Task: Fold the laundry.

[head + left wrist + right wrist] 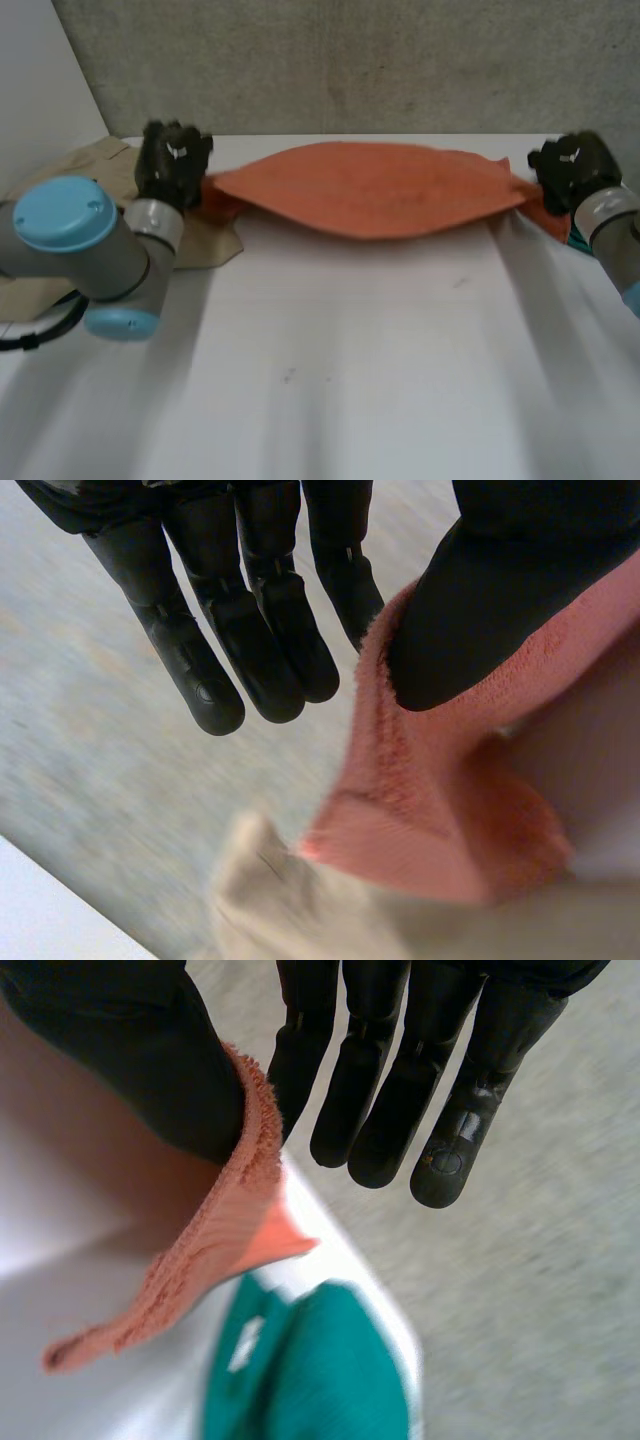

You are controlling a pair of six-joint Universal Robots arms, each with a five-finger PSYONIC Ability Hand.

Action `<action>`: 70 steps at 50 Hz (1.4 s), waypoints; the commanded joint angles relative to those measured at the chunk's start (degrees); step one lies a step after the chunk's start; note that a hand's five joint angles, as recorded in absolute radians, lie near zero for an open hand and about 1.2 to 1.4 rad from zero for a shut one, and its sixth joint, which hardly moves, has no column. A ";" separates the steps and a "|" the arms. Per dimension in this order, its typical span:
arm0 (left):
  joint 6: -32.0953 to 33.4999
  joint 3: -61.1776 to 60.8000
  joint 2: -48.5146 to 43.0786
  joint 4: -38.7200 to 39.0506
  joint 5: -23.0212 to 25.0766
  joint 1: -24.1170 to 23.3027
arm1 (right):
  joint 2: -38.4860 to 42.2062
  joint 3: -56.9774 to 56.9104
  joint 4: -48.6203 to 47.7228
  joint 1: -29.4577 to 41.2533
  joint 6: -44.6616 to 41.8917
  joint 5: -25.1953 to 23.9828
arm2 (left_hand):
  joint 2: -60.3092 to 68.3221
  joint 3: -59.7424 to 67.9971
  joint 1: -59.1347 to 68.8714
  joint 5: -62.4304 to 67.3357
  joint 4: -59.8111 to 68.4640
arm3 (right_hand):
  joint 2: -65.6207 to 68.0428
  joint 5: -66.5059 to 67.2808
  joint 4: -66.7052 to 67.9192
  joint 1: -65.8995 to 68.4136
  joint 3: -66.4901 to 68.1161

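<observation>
An orange towel [370,190] hangs stretched between my two hands above the far part of the white table [350,370], sagging a little in the middle. My left hand [172,160] holds its left end. In the left wrist view the thumb [480,600] pinches the towel's corner [420,810] against the straight fingers [260,630]. My right hand [572,170] holds the right end. There the thumb [130,1040] clamps the towel's edge [215,1230] beside the straight fingers [400,1080].
A beige cloth [80,170] lies crumpled on the table's far left, under my left hand, and appears below the towel corner [300,910]. A green cloth [310,1370] lies at the far right edge, under my right hand. A grey wall stands behind the table.
</observation>
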 commanded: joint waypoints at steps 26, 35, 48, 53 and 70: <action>16.78 -14.60 16.28 -38.62 0.57 -0.53 | -14.06 11.67 35.60 -10.91 -31.82 -4.62 | 11.41 11.66 14.89 14.02 11.18 | 13.06 13.24 11.92 23.68 12.22; 10.37 -3.35 6.26 -28.34 -1.36 -2.55 | -4.48 3.06 21.01 -5.11 -27.59 -3.04 | 11.41 11.66 14.89 14.02 11.18 | 13.06 13.24 11.92 23.68 12.22; 11.94 12.02 0.36 -22.81 -2.42 -2.02 | -1.92 -9.05 9.26 -1.25 -22.69 -2.86 | 11.41 11.66 14.89 14.02 11.18 | 13.06 13.24 11.92 23.68 12.22; 11.15 23.89 1.67 -7.56 -5.14 -1.32 | -4.99 -16.20 -8.15 -0.27 -12.49 -2.16 | 11.41 11.66 14.89 14.02 11.18 | 13.06 13.24 11.92 23.68 12.22; 5.17 13.90 8.89 -1.61 -5.32 0.70 | -11.15 -7.86 -13.20 -0.27 -3.16 0.21 | 11.41 11.66 14.89 14.02 11.18 | 13.06 13.24 11.92 23.68 12.22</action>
